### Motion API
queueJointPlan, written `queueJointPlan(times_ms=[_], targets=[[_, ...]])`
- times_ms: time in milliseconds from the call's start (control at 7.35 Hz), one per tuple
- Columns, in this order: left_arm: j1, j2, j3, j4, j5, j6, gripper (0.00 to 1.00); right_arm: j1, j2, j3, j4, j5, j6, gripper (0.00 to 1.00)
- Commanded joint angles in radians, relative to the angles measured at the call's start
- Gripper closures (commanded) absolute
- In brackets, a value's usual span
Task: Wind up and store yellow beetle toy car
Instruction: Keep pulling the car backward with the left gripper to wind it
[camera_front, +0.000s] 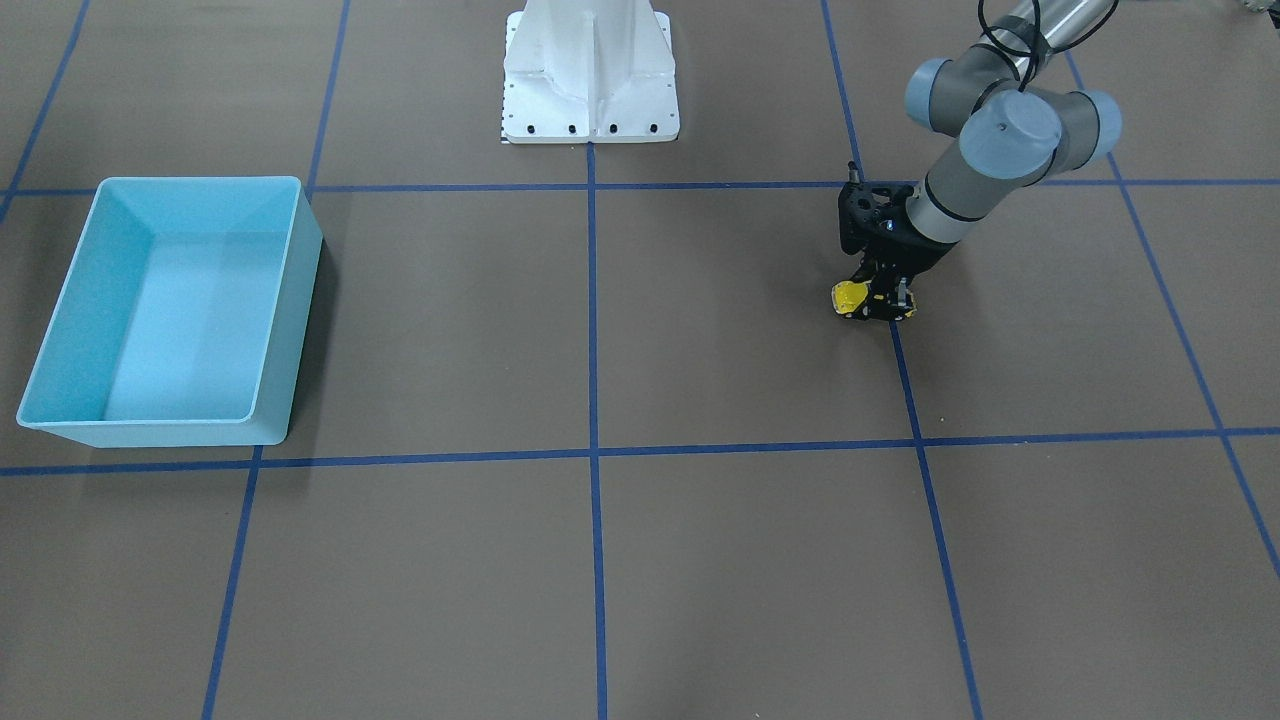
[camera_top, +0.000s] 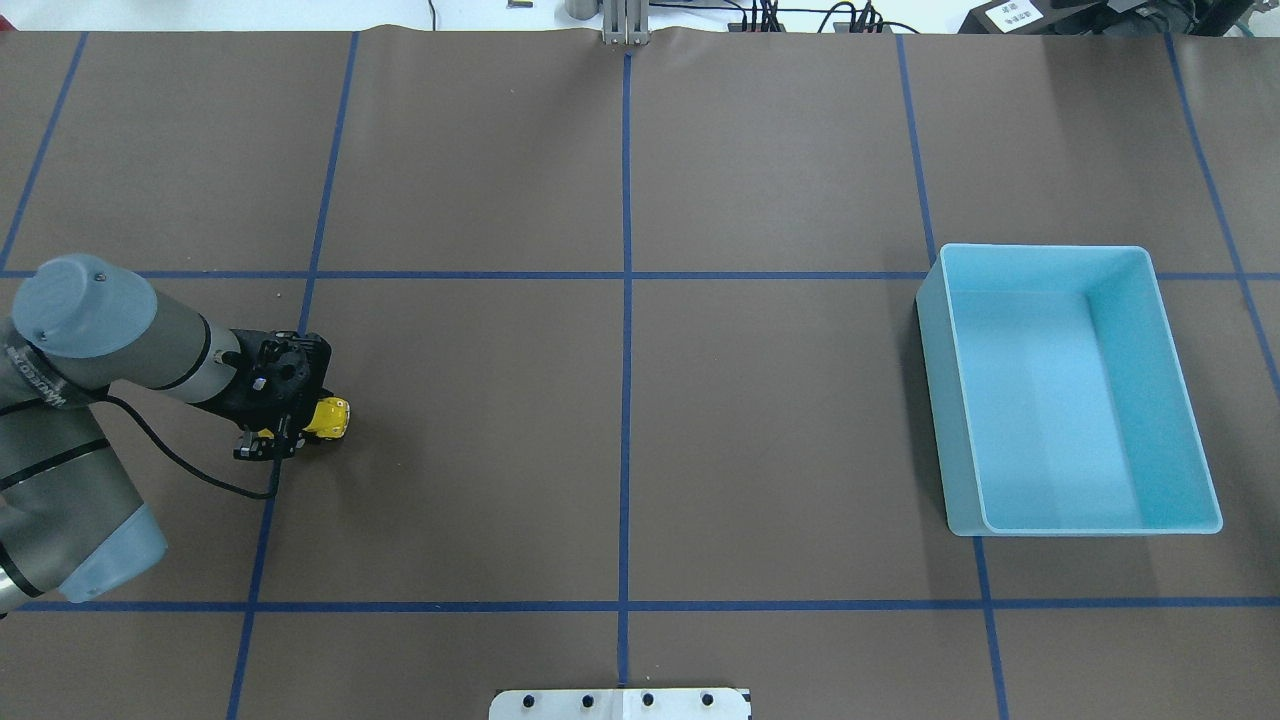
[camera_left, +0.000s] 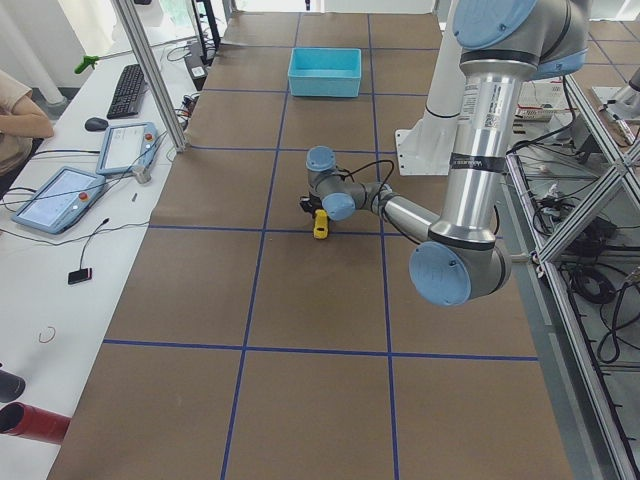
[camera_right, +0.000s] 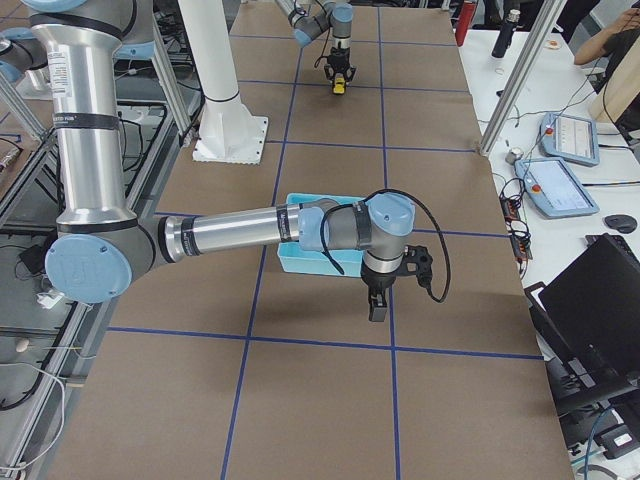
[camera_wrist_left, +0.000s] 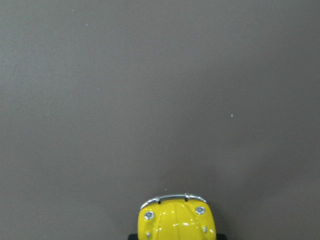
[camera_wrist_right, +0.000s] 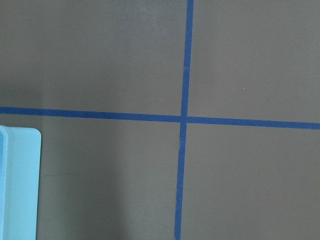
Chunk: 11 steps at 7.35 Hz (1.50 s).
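Yellow beetle toy car (camera_wrist_left: 176, 222) on worktop (camera_front: 700, 560), well apart from blue bin (camera_front: 300, 300), clamped in left gripper (camera_front: 880, 305). Right gripper (camera_right: 377, 308) hanging near same bin; cannot tell whether apart or together.

The small yellow beetle toy car (camera_top: 330, 416) sits on the brown table (camera_top: 620, 450), far on the robot's left, within the left gripper (camera_front: 884, 298). The light-blue rectangular plastic bin (camera_top: 932, 400) stands well apart, on the right.

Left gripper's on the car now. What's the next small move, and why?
Probably drag the toy car backward along the table, wheels down, to wind it: the left gripper looks closed on it, and its nose points toward the bin.
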Motion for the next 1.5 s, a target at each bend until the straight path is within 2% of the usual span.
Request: queueJointPlan(times_ms=[0,1360], targets=[[-0.019,0.010,0.026,-0.038,-0.032,0.000,0.67,0.000,0.000,0.000,0.000,0.001,0.000,0.00],[-0.094,0.011,0.109,-0.129,-0.135,0.010,0.67,-0.015,0.002,-0.003,0.000,0.001,0.002,0.00]])
